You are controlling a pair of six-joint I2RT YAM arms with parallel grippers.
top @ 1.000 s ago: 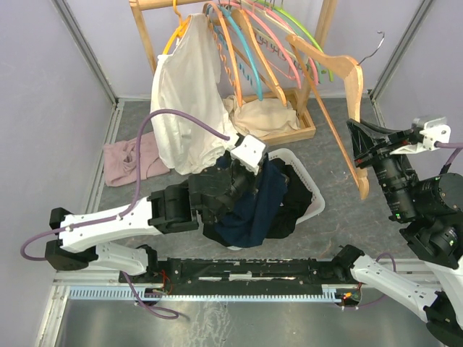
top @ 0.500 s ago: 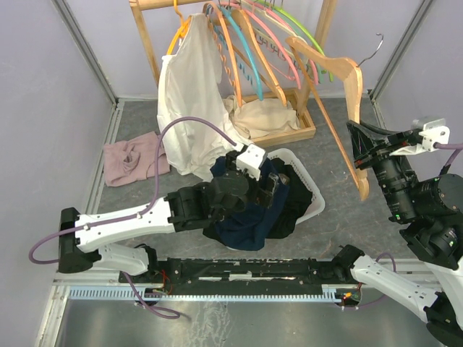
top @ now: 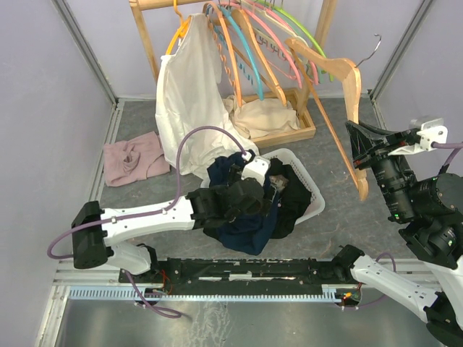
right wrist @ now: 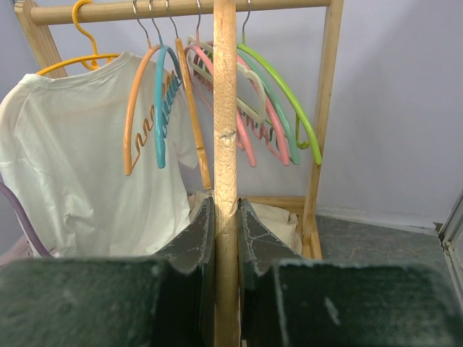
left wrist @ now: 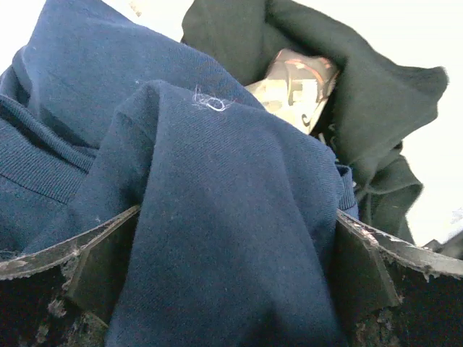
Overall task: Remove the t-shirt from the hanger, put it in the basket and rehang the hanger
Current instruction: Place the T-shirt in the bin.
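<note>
Grey table, white basket: navy t-shirt lies in basket, off wooden hanger. L gripper wide open above basket; R gripper pinches bare hanger. Job looks unfinished.

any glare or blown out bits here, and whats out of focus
Left wrist: white blown out behind the navy t-shirt, cloth sharp. Right wrist: the tool's fingers soft up close, wooden hanger and rack crisp. Top external: even light, mild sheen on the near metal strip.
</note>
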